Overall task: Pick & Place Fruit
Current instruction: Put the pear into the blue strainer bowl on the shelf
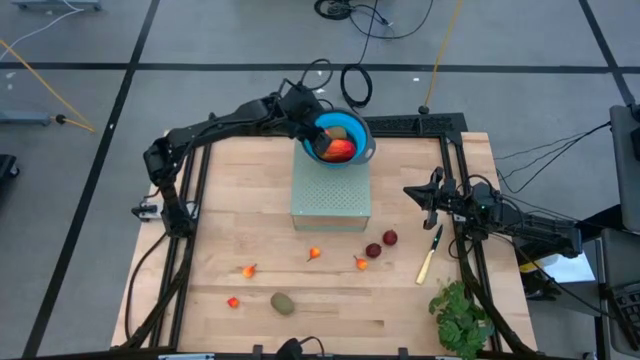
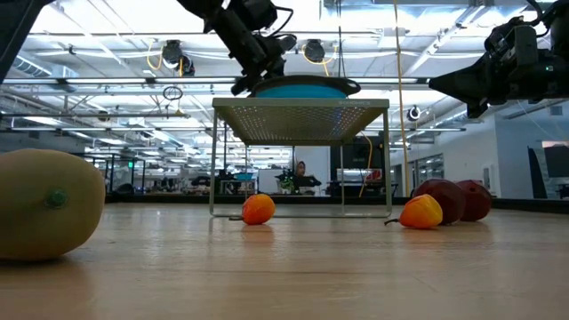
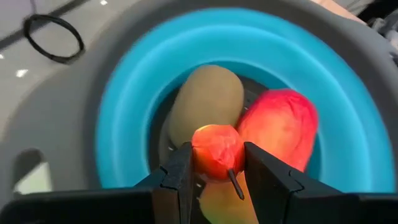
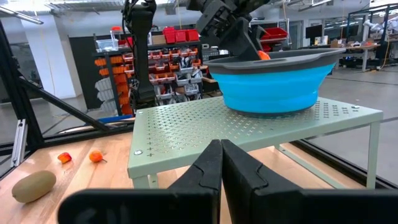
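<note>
1. The brownish-green oval fruit (image 1: 283,302) lies near the table's front edge, with a tiny orange-red piece (image 1: 233,301) just beside it and another (image 1: 249,270) a little further back; none is touched.
2. The left gripper (image 3: 216,167) hangs over the blue bowl (image 1: 362,134), which sits on a pale green perforated stand (image 1: 330,190) at the table's back. Its fingers are clamped on a small orange-red fruit (image 3: 216,151), held by its flanks with the dark stem pointing down between them.
3. Below that piece, inside the bowl, rest a tan oval fruit (image 3: 207,99) and a larger orange-red oblong (image 3: 280,124), touching each other.
4. In front of the stand lie two more tiny orange-red pieces (image 1: 314,254) (image 1: 361,262), then two dark red round fruits (image 1: 373,250) (image 1: 389,237) just beside each other.
5. These toys look light, stiff and smooth-skinned. The round ones would likely roll or squirt out of a pinch, so I judge a grip across the widest part safest, and across the short axis for the oval.
6. A yellow-handled knife (image 1: 430,257) and a leafy green bunch (image 1: 460,315) lie at the right; neither is fruit.
7. The right gripper (image 4: 221,163) waits above the table's right side, fingers pressed together and empty.
</note>
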### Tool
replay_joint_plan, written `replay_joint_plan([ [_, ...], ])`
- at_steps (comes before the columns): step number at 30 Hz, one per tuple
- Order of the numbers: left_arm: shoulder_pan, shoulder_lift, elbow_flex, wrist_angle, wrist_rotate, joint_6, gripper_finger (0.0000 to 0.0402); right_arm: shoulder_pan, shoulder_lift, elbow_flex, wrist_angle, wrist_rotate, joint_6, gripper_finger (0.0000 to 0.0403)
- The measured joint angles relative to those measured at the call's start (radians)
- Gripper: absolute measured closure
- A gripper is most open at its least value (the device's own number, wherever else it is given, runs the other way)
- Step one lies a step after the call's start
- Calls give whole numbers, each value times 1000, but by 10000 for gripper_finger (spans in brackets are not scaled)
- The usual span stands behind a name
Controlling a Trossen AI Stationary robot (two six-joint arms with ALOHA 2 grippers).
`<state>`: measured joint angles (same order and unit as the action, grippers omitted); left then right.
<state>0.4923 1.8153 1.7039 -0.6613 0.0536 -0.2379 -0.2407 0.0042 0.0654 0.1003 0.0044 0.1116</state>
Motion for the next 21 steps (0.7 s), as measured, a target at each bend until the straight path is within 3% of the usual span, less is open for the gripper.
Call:
replay_joint_plan([
  [21,-12,-2,0,8,-11,37,284,0,0,0,0,0,0,403],
])
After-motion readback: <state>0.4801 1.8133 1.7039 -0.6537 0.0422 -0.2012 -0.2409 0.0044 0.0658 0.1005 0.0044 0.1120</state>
